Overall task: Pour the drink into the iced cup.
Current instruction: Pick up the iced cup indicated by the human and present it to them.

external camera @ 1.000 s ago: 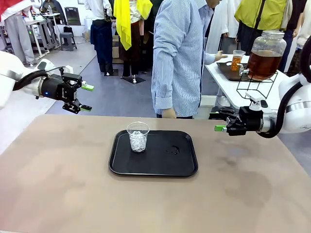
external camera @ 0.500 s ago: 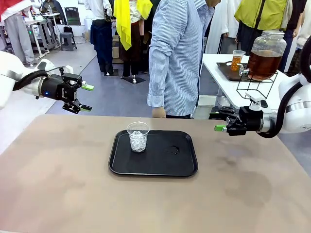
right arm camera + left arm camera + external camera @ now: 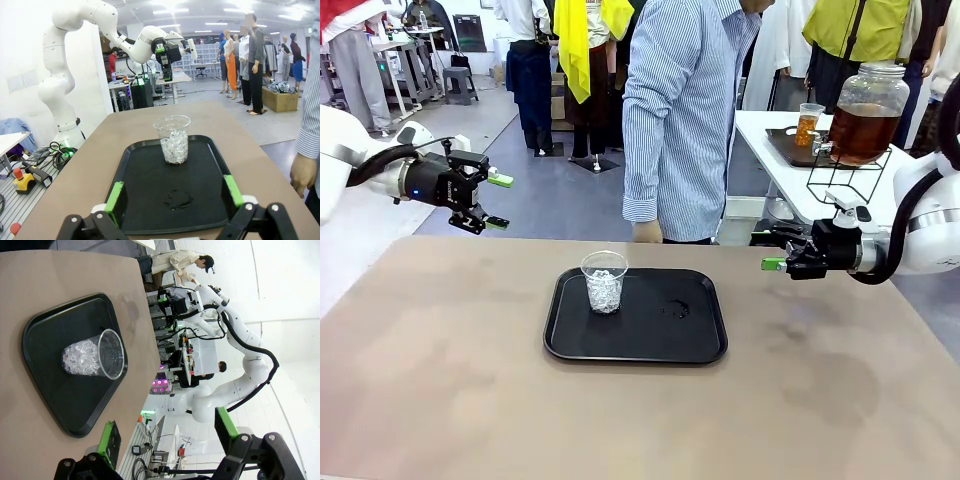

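Both jaws are held wide and empty; the iced cup [image 3: 604,282] is set between them, well apart. It is seen clear, upright, on a black tray [image 3: 700,340].

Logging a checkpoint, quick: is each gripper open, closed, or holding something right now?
Left gripper: open, holding nothing.
Right gripper: open, holding nothing.

grey floor [image 3: 570,200], white side table [image 3: 768,178], bright ceiling lights [image 3: 165,26].
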`<state>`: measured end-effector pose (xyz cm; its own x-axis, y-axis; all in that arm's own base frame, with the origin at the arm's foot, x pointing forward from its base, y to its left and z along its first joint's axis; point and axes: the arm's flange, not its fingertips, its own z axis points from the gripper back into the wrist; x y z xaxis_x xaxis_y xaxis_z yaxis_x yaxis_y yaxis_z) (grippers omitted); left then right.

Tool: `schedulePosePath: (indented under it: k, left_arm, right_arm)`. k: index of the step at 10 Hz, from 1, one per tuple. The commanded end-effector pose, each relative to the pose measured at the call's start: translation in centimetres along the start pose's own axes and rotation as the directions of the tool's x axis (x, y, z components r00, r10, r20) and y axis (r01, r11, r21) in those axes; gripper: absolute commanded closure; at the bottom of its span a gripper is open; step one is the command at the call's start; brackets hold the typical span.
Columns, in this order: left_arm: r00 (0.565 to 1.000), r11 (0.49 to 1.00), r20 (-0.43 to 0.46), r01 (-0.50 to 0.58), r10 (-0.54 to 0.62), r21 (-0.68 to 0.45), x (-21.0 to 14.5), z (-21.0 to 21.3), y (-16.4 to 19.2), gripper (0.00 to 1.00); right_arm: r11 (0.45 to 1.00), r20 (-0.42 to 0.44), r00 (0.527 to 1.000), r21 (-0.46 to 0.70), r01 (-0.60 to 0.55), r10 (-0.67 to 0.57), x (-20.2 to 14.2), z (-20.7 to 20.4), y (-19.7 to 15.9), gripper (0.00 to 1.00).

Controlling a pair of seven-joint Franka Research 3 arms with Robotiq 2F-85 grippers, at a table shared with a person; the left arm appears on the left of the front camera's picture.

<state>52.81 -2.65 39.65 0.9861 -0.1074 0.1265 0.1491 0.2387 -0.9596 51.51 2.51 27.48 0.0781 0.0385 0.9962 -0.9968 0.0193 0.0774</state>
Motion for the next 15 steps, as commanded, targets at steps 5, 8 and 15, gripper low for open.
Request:
schedulePosePath:
  k: [5, 8, 15]
  left_arm:
    - [1.000, 1.000, -0.002, 0.005, -0.005, 0.001, -0.03, 0.04, -0.15, 0.00]
    - [1.000, 1.000, -0.002, 0.005, -0.005, 0.001, -0.03, 0.04, -0.15, 0.00]
    - [1.000, 1.000, -0.002, 0.005, -0.005, 0.001, -0.03, 0.04, -0.15, 0.00]
  right_arm:
    - [1.000, -0.005, 1.000, 0.002, -0.001, 0.001, 0.30, -0.20, -0.16, 0.00]
    - [1.000, -0.005, 1.000, 0.002, -0.001, 0.001, 0.30, -0.20, -0.16, 0.00]
    - [1.000, -0.005, 1.000, 0.002, -0.001, 0.001, 0.30, -0.20, -0.16, 0.00]
